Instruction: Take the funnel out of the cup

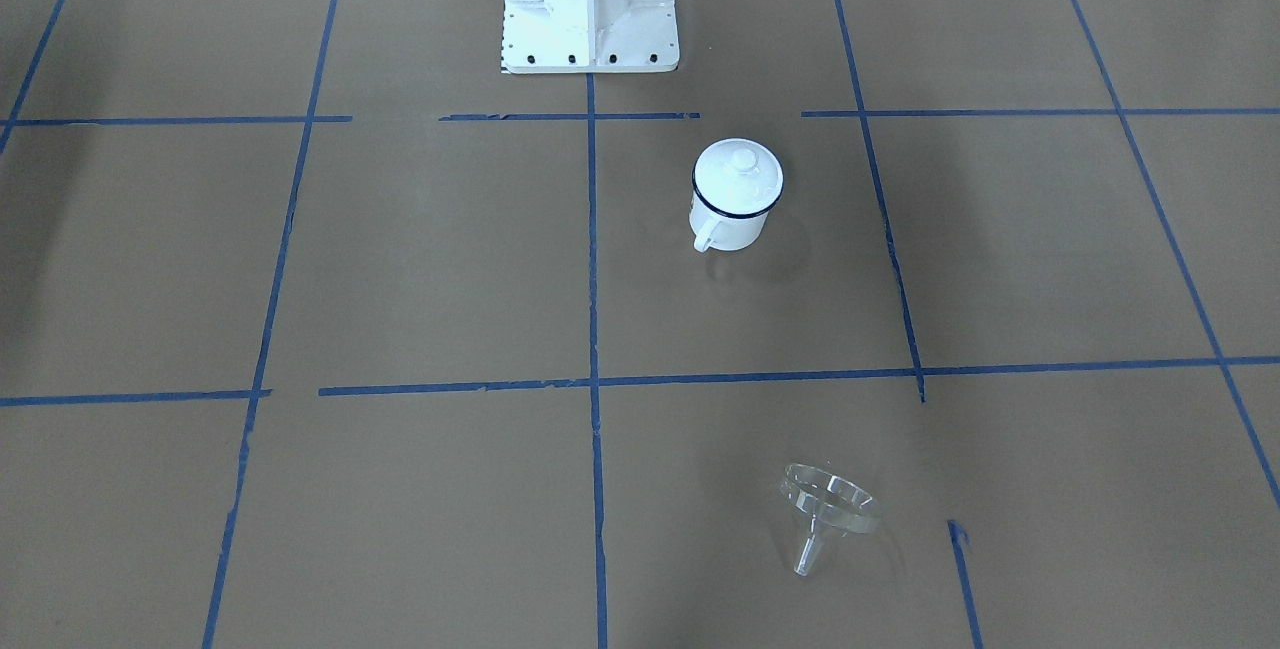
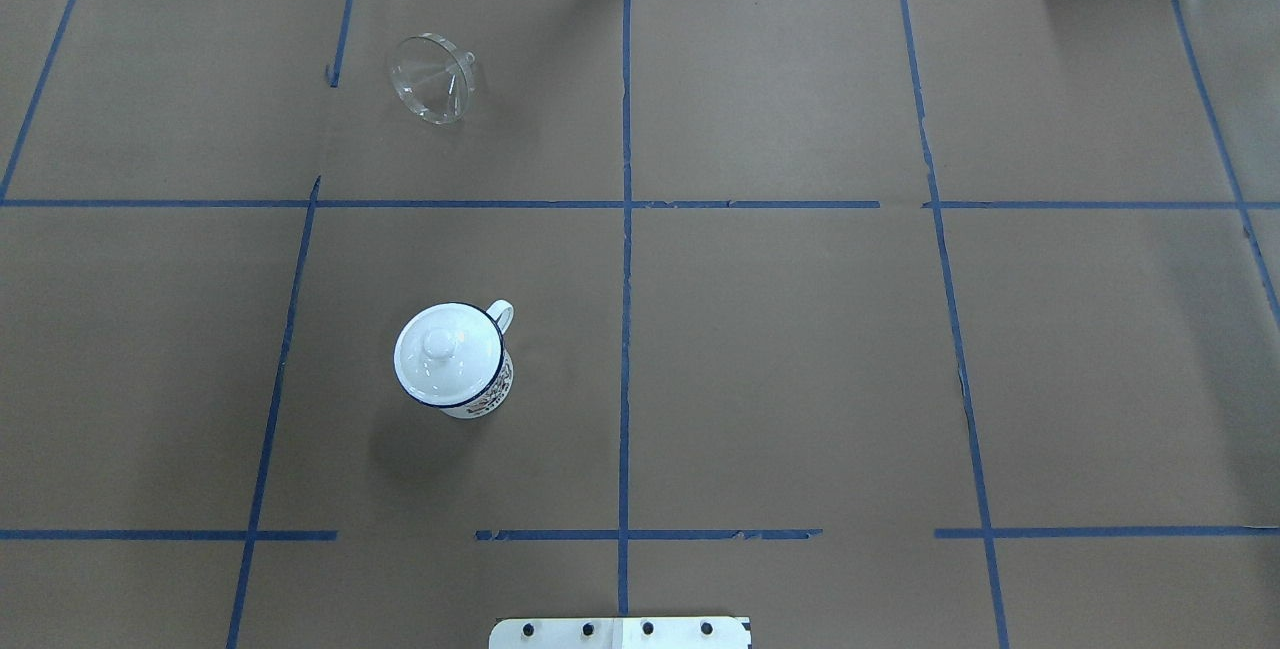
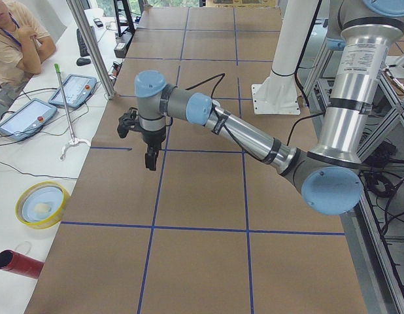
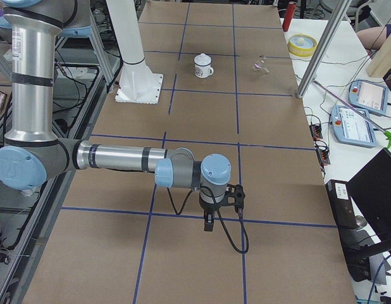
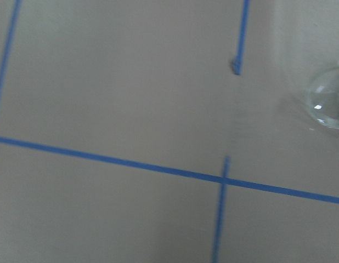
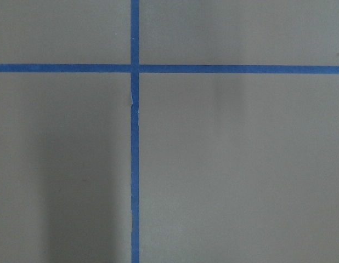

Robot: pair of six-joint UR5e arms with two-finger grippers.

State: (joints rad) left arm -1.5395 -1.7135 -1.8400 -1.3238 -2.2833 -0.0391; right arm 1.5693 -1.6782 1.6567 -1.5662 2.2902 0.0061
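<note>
Hanging above the table (image 2: 800, 379), our left gripper (image 3: 150, 160) and right gripper (image 4: 209, 223) show only from the side, so we cannot tell how wide either stands, but they grip nothing. We see the funnel (image 2: 432, 79) lying on its side, out of the cup (image 1: 740, 224) and well apart from it. It is near the left gripper and far from the right one. A lid (image 1: 738, 174) sits on the cup.

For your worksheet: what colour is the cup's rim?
Dark blue; the cup shows it best in overhead exterior.
</note>
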